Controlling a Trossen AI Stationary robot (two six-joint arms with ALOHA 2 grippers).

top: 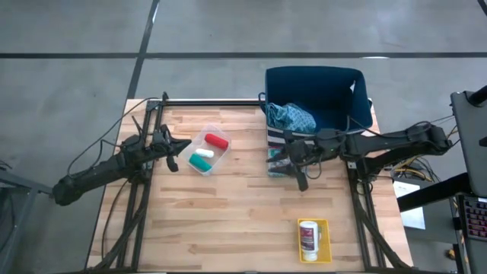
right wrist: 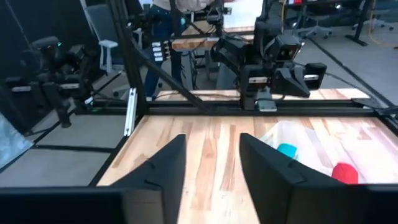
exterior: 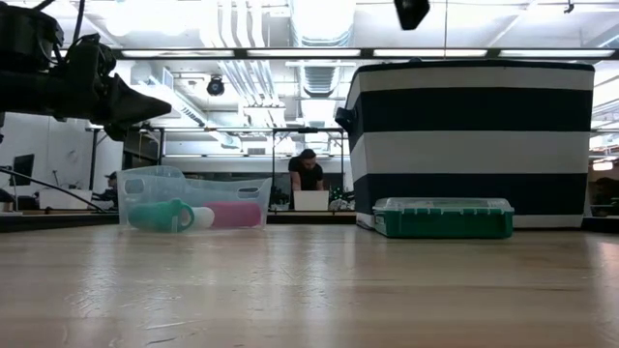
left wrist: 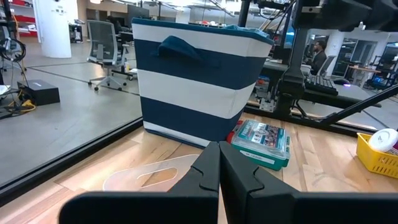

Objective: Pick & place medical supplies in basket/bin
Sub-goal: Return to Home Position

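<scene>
**Both tools empty and off the counter; supplies in containers**

Left tool (left wrist: pixel 219 152): the fingers are pressed together with nothing between them. The tool hangs above the wooden counter (top: pixel 243 205) without touching it.

Just ahead of its tips, and apart from them, stands a clear plastic tray (exterior: pixel 232 188). Three short cylinders lie in the tray side by side: a red cylinder (top: pixel 217 141), a white cylinder (top: pixel 205 153) and a green cylinder (top: pixel 202 162).

Right tool (right wrist: pixel 212 140): the fingers are partly closed and hold nothing. It is also raised off the counter, and it faces the left tool across the boards, well apart from it.

Well below its tips lies a flat green-lidded box (exterior: pixel 443 217). The box sits just beside the foot of a navy-and-white striped fabric basket (exterior: pixel 474 155).

A light-blue patterned cloth (top: pixel 291 116) lies crumpled inside the basket, in the corner nearest the right tool.

Well apart from the right tool, near the counter's front edge, sits a small yellow bin (top: pixel 326 243). A white pill bottle (top: pixel 308 236) lies on its side in the bin.
</scene>
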